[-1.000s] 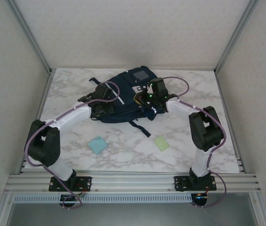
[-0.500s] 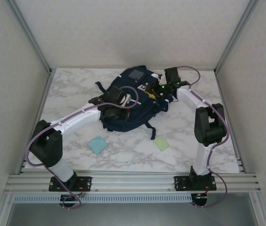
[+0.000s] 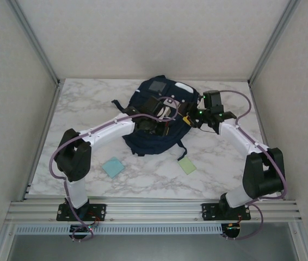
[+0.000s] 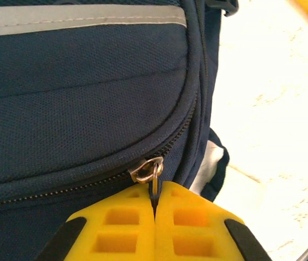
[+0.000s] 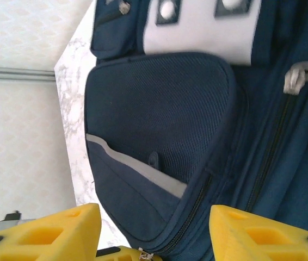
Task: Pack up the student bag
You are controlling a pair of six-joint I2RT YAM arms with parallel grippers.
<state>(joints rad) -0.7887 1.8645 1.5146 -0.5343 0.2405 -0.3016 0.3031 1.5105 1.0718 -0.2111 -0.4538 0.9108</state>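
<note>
The student bag [image 3: 149,140], dark navy with a grey square patch [image 3: 156,86], lies at the back middle of the marble table [image 3: 88,103]. My left gripper [image 3: 166,116] reaches across the bag and is shut on the zipper pull [image 4: 154,185], which hangs from a metal slider [image 4: 145,169] on a front pocket under the pale stripe [image 4: 78,19]. At the bag's right side my right gripper [image 3: 191,119] is open. Its yellow fingers [image 5: 61,231] stand wide apart before the bag [image 5: 159,109], and the zipper line [image 5: 197,201] runs between them.
A light blue square card [image 3: 112,167] and a light green card [image 3: 186,165] lie flat on the table in front of the bag. A black strap [image 3: 182,149] trails toward the green card. Metal frame posts and walls close in the table's sides and back.
The left gripper has travelled to the right across the bag. The bag has shifted and turned to the right. The right gripper has drawn back to the right.
</note>
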